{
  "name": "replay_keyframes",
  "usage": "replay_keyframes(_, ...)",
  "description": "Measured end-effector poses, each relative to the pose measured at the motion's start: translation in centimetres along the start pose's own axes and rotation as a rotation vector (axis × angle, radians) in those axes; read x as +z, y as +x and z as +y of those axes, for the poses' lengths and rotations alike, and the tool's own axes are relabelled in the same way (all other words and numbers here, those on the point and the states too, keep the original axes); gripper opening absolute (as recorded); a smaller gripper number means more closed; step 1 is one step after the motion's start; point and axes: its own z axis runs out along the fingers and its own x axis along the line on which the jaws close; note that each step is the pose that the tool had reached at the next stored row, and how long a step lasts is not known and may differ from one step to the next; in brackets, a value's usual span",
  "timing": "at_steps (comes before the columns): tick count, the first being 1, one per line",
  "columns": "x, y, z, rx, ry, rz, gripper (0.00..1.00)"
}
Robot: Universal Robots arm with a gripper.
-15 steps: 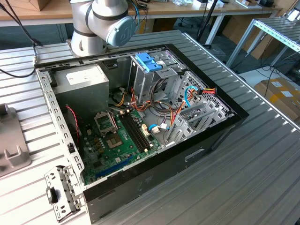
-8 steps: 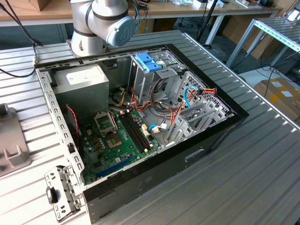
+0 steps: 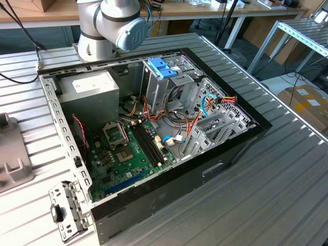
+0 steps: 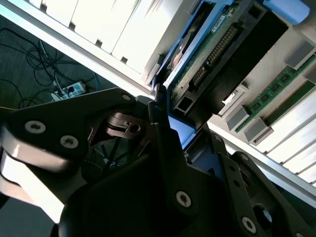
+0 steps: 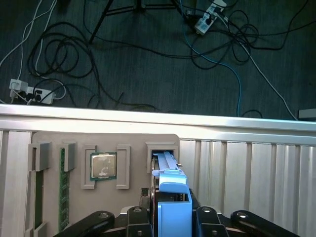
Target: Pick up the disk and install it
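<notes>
The disk (image 5: 166, 162) stands on edge in a slot of a grey parts holder (image 5: 133, 140), with its blue carrier and tab toward the camera. My gripper (image 5: 173, 210) sits over the near end, one black finger (image 5: 148, 217) pressed against each side of the blue carrier, so it looks shut on it. In the second wrist view the disk (image 4: 217, 54) shows its green circuit board and dark body, with a blue piece of the carrier held in my gripper (image 4: 180, 131). The arm's base joints (image 3: 110, 25) stand behind the open computer case (image 3: 236, 148).
The holder also carries a processor chip (image 5: 103, 165) and memory sticks (image 5: 62, 187). Past the table's metal edge (image 5: 158, 118) lie floor cables (image 5: 74, 54). Inside the case are a motherboard (image 3: 128, 148), a grey power supply (image 3: 95, 89) and a light-blue bracket (image 3: 161, 66) on the drive cage.
</notes>
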Motion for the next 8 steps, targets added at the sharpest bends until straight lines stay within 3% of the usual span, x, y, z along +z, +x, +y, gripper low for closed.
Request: replay_keyframes(8,-0.95,-0.16,0.04,0.000,-0.0001,0.0000,0.37)
